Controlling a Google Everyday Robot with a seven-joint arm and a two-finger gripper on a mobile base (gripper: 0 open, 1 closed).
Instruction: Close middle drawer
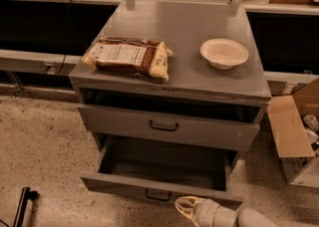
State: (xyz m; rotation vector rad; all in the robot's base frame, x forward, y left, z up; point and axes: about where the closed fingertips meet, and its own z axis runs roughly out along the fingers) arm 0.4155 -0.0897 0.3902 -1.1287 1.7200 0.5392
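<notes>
The middle drawer (149,187) is pulled far out of the grey cabinet (174,27). Its deep tray is empty, and its low front panel carries a small dark wire handle (158,196). My gripper (187,207), cream-tipped on a grey-white arm, is at the bottom edge of the camera view. It sits just in front of the drawer's front panel, a little right of the handle and close to the panel; I cannot tell whether it touches.
Above it is a taller, wider drawer front (167,127), slightly out, with a dark gap over it. On the cabinet top lie a brown snack bag (127,56) and a white bowl (224,53). A cardboard box (294,131) stands right. A black object (22,205) lies on the floor left.
</notes>
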